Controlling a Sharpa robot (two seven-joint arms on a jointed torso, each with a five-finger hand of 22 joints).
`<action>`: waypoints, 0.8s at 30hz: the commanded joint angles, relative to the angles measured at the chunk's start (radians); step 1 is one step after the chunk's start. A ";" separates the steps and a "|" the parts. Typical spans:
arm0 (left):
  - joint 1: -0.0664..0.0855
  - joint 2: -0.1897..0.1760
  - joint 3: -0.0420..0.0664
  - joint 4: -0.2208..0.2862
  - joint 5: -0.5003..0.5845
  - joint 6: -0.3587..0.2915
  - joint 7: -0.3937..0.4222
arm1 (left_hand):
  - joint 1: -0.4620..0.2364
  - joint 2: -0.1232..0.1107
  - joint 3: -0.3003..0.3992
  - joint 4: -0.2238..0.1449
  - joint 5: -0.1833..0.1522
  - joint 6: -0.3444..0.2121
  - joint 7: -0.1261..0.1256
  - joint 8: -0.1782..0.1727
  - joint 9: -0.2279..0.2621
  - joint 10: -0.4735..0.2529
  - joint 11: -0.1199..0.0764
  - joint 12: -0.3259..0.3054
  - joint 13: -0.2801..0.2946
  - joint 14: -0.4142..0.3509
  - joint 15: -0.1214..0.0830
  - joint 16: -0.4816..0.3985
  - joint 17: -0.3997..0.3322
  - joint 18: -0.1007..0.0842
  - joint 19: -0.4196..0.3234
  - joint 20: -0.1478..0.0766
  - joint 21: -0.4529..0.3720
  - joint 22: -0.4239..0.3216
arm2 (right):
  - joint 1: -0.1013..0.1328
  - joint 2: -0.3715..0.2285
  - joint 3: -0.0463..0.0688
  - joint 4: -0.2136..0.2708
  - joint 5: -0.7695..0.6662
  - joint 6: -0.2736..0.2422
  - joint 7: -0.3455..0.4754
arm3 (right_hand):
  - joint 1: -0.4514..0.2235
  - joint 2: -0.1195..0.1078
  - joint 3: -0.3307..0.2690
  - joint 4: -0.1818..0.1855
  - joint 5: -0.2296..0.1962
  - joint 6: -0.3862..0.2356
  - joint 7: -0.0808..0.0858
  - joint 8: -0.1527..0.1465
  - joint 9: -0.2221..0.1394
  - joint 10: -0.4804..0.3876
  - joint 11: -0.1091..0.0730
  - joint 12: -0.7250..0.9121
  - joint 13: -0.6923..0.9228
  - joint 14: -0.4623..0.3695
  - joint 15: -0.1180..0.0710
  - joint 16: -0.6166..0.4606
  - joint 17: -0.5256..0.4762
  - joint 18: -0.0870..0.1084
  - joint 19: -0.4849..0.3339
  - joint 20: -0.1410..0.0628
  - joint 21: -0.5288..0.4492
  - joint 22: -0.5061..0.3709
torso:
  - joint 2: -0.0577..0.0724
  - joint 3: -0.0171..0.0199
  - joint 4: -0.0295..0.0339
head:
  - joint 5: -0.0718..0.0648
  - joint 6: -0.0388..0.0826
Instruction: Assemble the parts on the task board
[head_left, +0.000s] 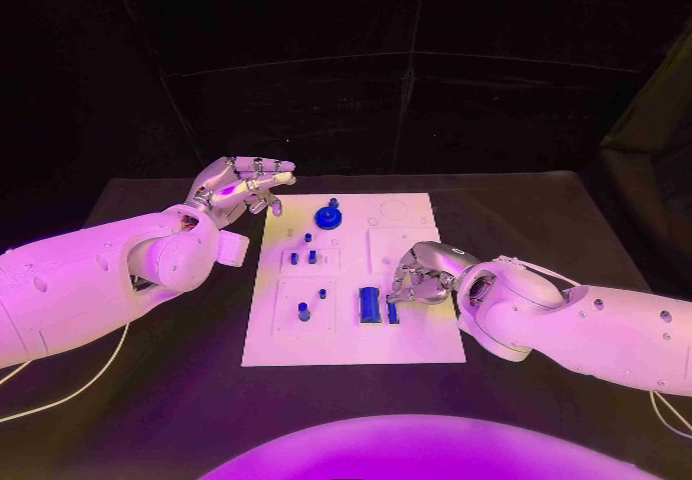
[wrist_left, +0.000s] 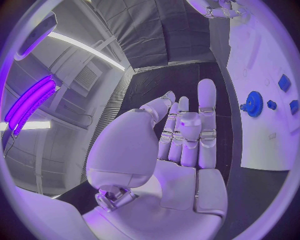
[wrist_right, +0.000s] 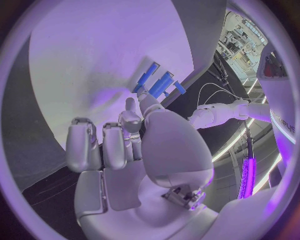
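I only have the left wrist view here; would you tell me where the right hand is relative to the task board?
Observer: In the head view the right hand hangs over the right side of the task board, fingers curled downward, next to the upright blue block.
Operator: Thank you. Is it holding any part?
Observer: I cannot tell; the right wrist view shows its fingers partly bent with nothing plainly between them, and blue parts lying beyond the fingertips.
Operator: And where is my left hand over the table?
Observer: The left hand sits at the board's far left corner, off its edge, beside the blue gear, holding nothing.
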 joint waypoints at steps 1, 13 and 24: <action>0.001 0.001 0.001 0.000 0.002 0.010 0.001 | 0.004 0.008 -0.005 -0.001 0.005 -0.006 -0.003 0.005 -0.001 -0.005 0.000 0.006 0.001 -0.005 -0.002 0.003 -0.002 0.014 0.002 0.002 -0.006 -0.002 | 0.000 0.007 0.000 -0.007 -0.042 0.006 -0.021 | 0.013 0.012 -0.017 -0.003 -0.006 -0.015 -0.004 0.031 0.013 0.001 -0.009 0.008 0.003 0.044 -0.009 -0.002 0.002 0.000 -0.001 -0.008 -0.006 0.001 | 0.000 0.0002 -0.0003 | 0.001 -0.001; 0.001 0.002 0.001 -0.002 0.002 0.011 0.000 | 0.006 0.008 -0.005 -0.002 0.005 -0.006 -0.003 0.005 -0.001 -0.006 0.000 0.008 0.001 -0.006 -0.002 0.004 -0.003 0.014 0.003 0.001 -0.007 -0.002 | 0.000 -0.012 0.000 0.018 0.040 -0.097 0.091 | -0.003 0.032 -0.105 0.023 -0.001 -0.088 0.002 0.103 0.036 -0.004 -0.005 0.006 0.000 0.043 -0.006 -0.008 -0.005 0.001 -0.004 -0.007 -0.011 -0.004 | -0.002 -0.0004 -0.0015 | -0.002 0.004; 0.001 0.006 0.001 -0.014 0.030 -0.013 0.015 | 0.000 0.001 -0.018 -0.003 0.006 -0.010 0.002 0.008 -0.001 -0.032 0.008 0.014 -0.004 -0.156 0.008 -0.140 -0.250 0.012 -0.057 0.009 -0.050 -0.023 | 0.075 -0.032 0.002 -0.085 0.722 -0.050 0.515 | 0.097 0.129 -0.126 0.016 0.017 -0.207 0.062 0.003 -0.036 -0.237 0.052 -0.430 -0.340 -0.127 0.039 -0.452 -0.538 0.105 -0.351 0.031 -0.385 -0.518 | -0.017 -0.0068 -0.0038 | -0.019 0.041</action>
